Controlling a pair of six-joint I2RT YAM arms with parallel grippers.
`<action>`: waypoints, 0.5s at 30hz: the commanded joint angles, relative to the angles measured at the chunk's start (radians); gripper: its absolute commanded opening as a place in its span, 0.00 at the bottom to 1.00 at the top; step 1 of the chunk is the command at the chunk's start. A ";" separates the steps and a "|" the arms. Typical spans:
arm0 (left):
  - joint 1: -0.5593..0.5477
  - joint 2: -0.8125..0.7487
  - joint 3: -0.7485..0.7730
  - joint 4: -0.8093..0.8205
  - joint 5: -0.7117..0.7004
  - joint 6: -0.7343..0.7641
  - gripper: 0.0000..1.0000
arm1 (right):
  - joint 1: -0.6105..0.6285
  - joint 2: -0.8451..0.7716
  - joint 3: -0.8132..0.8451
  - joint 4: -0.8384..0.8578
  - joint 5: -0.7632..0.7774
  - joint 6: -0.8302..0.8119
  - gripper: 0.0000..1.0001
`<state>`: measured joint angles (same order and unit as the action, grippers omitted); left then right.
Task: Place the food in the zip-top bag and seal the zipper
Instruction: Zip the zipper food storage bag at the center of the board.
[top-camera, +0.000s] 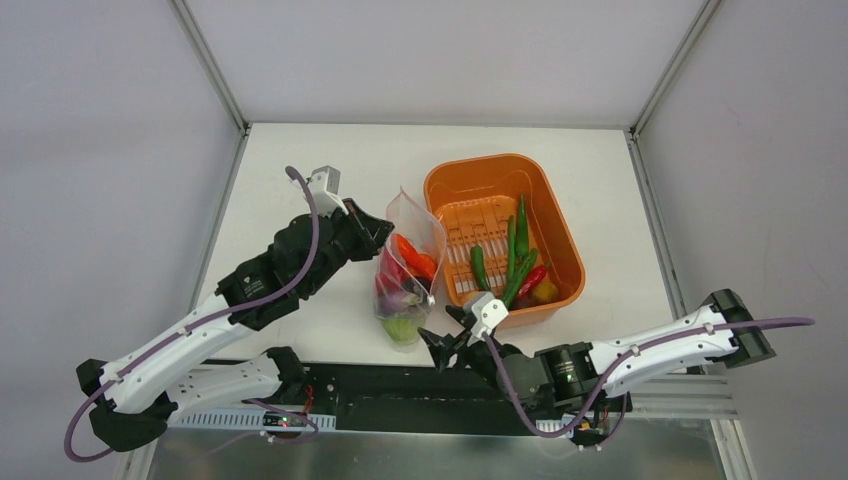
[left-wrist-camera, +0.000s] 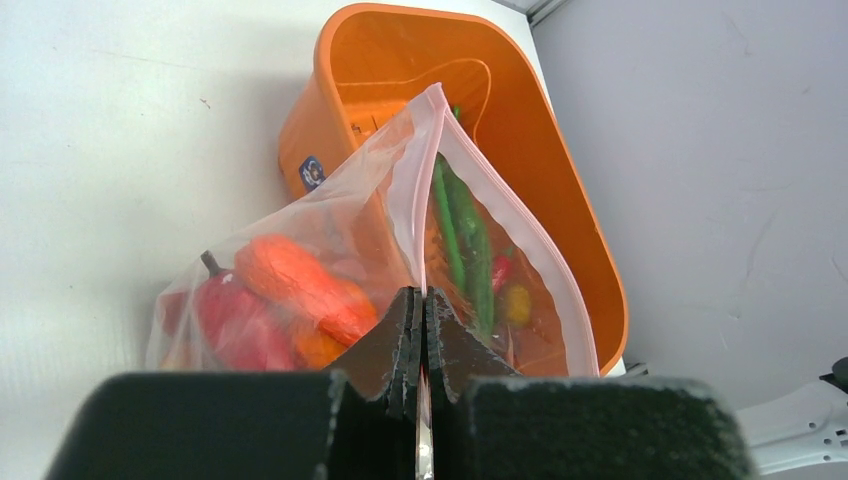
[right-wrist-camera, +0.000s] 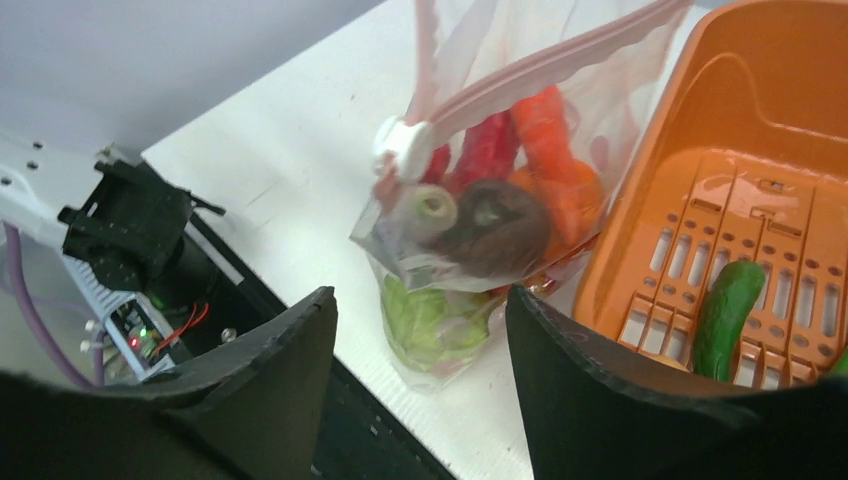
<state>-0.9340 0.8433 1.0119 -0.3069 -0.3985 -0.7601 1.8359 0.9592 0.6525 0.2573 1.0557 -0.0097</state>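
The clear zip-top bag (top-camera: 408, 268) stands on the table left of the orange tub, held up at its mouth. It holds food: a red pepper (left-wrist-camera: 235, 315), an orange piece (left-wrist-camera: 300, 280), a dark purple piece (right-wrist-camera: 495, 230) and a light green piece (right-wrist-camera: 430, 320). Its pink zipper (right-wrist-camera: 560, 62) has a white slider (right-wrist-camera: 400, 145), and the mouth gapes open (left-wrist-camera: 520, 250). My left gripper (left-wrist-camera: 421, 300) is shut on the bag's mouth edge (top-camera: 378, 232). My right gripper (right-wrist-camera: 420, 310) is open and empty just right of the bag's bottom (top-camera: 447, 335).
The orange tub (top-camera: 560, 250) sits right of the bag and still holds several green peppers (top-camera: 520, 245), a red one (top-camera: 532, 278) and a yellow piece (top-camera: 545, 291). A green piece (right-wrist-camera: 725, 310) lies on its slotted floor. The table's near edge runs under my right gripper.
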 joint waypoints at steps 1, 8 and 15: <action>0.008 -0.029 -0.020 0.057 0.018 -0.022 0.00 | -0.034 -0.068 -0.024 0.229 0.025 -0.071 0.64; 0.009 -0.040 -0.016 0.058 0.002 0.006 0.00 | -0.104 -0.026 -0.041 0.298 -0.065 -0.019 0.59; 0.008 -0.048 0.007 0.041 0.009 0.006 0.00 | -0.121 0.080 -0.066 0.488 -0.069 -0.133 0.56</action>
<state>-0.9340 0.8146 0.9871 -0.2848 -0.3836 -0.7662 1.7203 1.0058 0.6102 0.5632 1.0031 -0.0719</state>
